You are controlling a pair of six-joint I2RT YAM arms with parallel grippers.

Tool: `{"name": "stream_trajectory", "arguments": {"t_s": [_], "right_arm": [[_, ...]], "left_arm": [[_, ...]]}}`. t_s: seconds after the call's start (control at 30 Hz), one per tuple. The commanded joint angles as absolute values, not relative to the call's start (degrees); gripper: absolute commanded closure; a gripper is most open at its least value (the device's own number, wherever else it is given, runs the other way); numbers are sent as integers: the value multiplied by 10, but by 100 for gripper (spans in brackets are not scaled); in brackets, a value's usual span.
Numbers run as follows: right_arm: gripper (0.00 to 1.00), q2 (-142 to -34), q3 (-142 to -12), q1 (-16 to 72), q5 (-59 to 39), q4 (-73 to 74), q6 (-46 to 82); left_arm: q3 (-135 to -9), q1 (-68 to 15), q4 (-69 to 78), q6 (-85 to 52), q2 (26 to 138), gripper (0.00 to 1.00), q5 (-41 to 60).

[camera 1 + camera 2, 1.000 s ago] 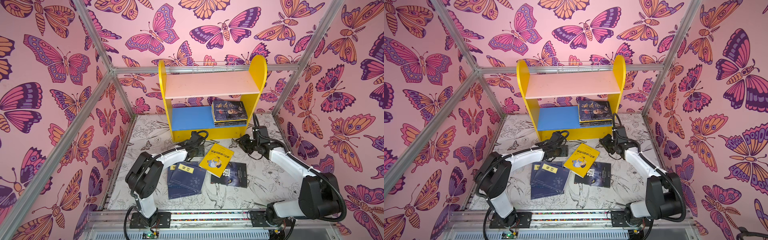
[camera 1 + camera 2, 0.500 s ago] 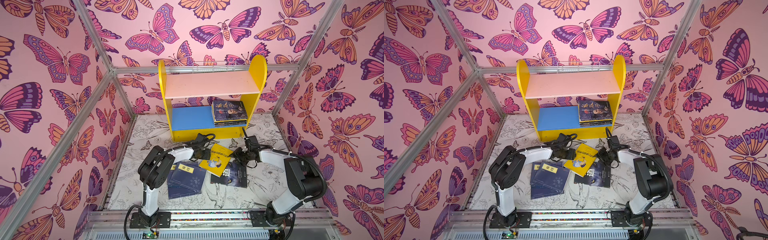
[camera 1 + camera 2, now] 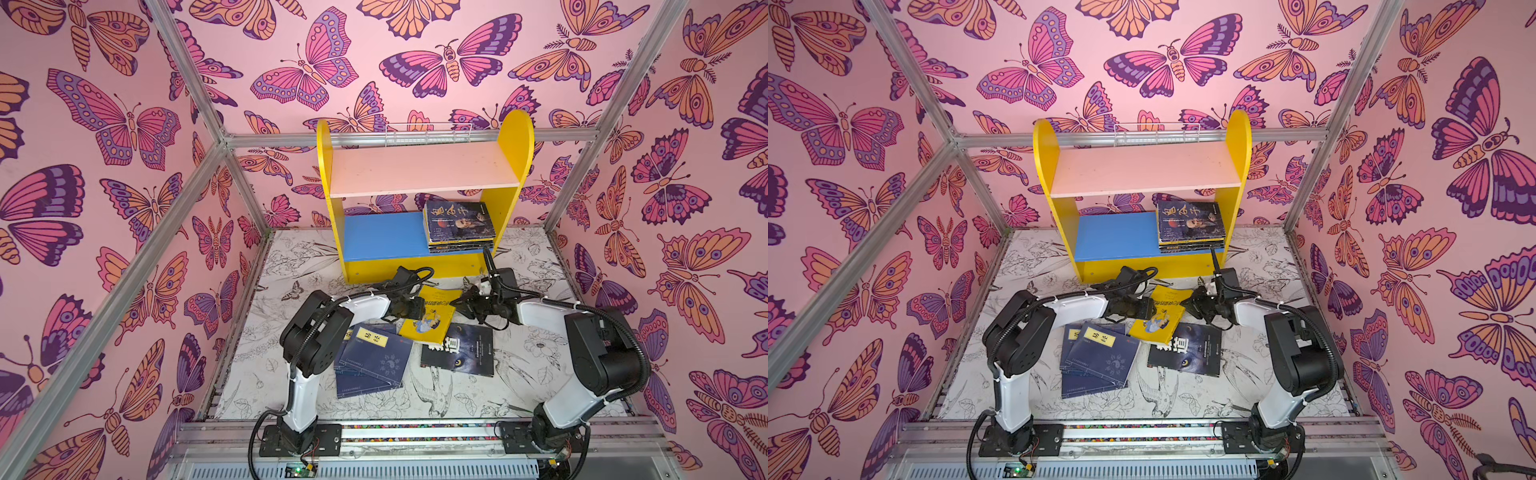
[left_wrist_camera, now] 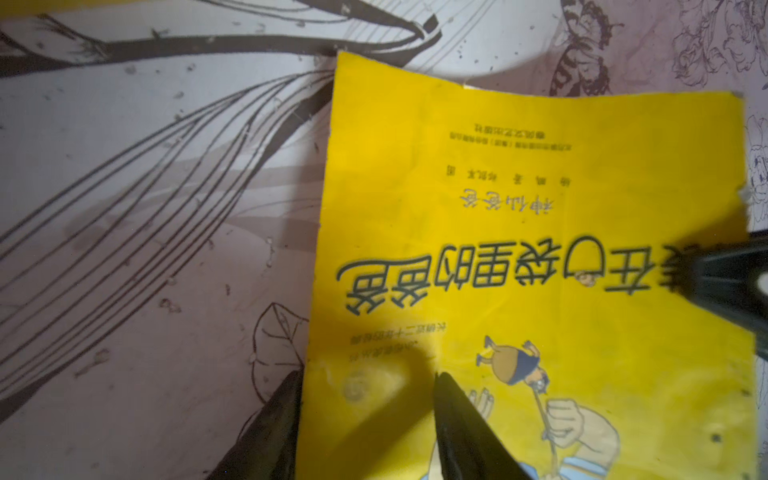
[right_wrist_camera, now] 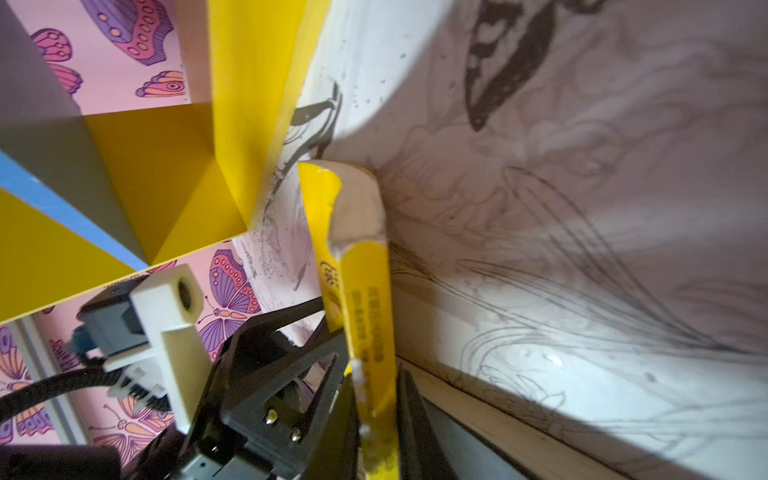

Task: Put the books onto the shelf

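Right wrist view: yellow cartoon-cover paperback (image 5: 370, 299) being pinched before the small two-tier wooden shelf with yellow sides (image 5: 249, 104)

One edge of the paperback is being clamped between the two black fingers of the right gripper (image 5: 372, 365), whose jaws are closed on it just in front of the shelf's yellow base strip. At the book's corner nearest the shelf, the cover is being curled back and pale pages are being exposed.

In both top views the yellow paperback (image 3: 428, 320) (image 3: 1158, 318) is being shown just in front of the shelf (image 3: 365, 268) (image 3: 1100, 270), between the two grippers.

In the left wrist view the jaws of the left gripper (image 4: 368, 376) are being held apart. One fingertip is being shown over the cover (image 4: 540, 208). The other is just off the book's edge, above the white mat printed with ink drawings (image 4: 124, 208). Nothing is being gripped by it.

A stack of dark paperbacks (image 3: 459, 224) (image 3: 1190, 224) is lying flat on the shelf's blue lower board, against its right side panel.

Farther out from the shelf front, thin navy paperbacks with yellow title labels (image 3: 374, 357) are lying overlapped on the mat. A black paperback with a large white character (image 3: 461, 349) is lying just beside them. One of its corners is being covered by the yellow book.
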State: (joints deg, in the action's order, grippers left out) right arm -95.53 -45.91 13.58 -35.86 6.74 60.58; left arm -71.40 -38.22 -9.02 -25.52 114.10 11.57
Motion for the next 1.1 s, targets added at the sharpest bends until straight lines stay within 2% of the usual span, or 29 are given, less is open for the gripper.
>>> {"name": "stream_trajectory", "arguments": {"t_s": [0.0,0.07,0.17,0.47,0.5,0.67,0.83,0.9,1.07], "right_arm": [[89,-939,-483,157,-429,114,590],[88,-942,-498,165,-439,99,575],[81,-948,-526,178,-441,49,540],[77,-960,-563,187,-447,-35,492],[78,-962,-567,188,-445,-47,488],[100,-960,-576,189,-441,-68,476],[100,-911,-580,186,-439,-70,458],[100,-878,-584,182,-451,-57,461],[100,-822,-602,163,-478,25,510]], "left_arm": [[-713,-396,-114,-244,1162,48,151],[-706,-396,-99,-245,1156,48,155],[-688,-397,-69,-248,1142,48,162],[-663,-394,-16,-257,1123,52,179],[-659,-392,-9,-259,1119,52,179],[-628,-383,31,-273,1090,52,173],[-586,-362,57,-300,1028,46,121],[-566,-356,55,-316,995,42,71],[-536,-342,7,-361,918,41,-63]]}}
